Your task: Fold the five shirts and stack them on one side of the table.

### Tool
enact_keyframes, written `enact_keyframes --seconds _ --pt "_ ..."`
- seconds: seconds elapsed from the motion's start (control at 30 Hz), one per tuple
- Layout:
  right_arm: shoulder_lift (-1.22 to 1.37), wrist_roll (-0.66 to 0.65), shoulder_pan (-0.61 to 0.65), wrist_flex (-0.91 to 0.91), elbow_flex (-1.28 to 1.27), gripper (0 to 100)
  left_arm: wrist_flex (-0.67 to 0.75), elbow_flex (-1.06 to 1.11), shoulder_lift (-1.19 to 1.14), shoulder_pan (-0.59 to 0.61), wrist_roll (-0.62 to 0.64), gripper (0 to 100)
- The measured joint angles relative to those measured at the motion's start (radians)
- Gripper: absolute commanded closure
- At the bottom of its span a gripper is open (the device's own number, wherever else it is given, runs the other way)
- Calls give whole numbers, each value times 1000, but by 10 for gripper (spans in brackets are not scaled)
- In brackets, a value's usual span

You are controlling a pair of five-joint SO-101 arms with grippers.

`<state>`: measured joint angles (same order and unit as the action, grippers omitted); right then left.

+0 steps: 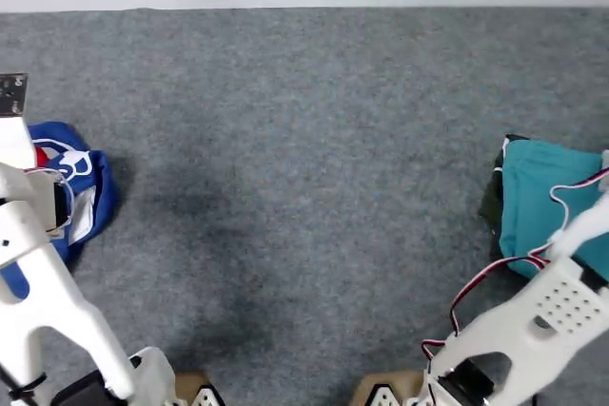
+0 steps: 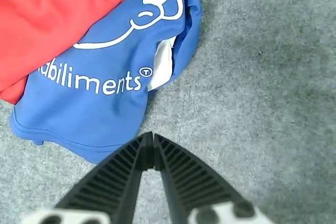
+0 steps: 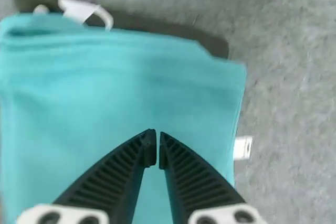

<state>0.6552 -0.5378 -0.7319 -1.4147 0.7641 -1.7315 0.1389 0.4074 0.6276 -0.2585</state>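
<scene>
A crumpled blue shirt (image 1: 88, 183) with white print lies at the table's left edge, a red shirt (image 2: 42, 19) partly over it. My left gripper (image 2: 152, 144) hangs shut and empty just beside the blue shirt (image 2: 105, 93), over bare felt. At the right edge a folded teal shirt (image 1: 544, 204) rests on a dark shirt (image 1: 493, 199) whose edge peeks out. My right gripper (image 3: 153, 141) is shut and empty above the teal shirt (image 3: 105, 93); the dark shirt (image 3: 157, 24) shows beyond it.
Grey felt (image 1: 314, 168) covers the whole table, with wide free room between the two piles. The white arm bodies (image 1: 38, 273) (image 1: 533, 320) and red-and-white cables (image 1: 495, 278) occupy the near corners. A pale wall runs along the far edge.
</scene>
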Motion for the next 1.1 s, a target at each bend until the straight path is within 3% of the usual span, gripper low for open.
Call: enact_keyframes --seconds 0.33,0.53,0.8,1.1 --pt "216 2 -28 272 12 988 0 0 0 0 0 995" --pt "192 2 -11 61 176 988 0 0 0 0 0 995" --pt "112 0 106 -322 281 988 0 0 0 0 0 995" --pt "28 0 146 -339 25 988 0 0 0 0 0 995"
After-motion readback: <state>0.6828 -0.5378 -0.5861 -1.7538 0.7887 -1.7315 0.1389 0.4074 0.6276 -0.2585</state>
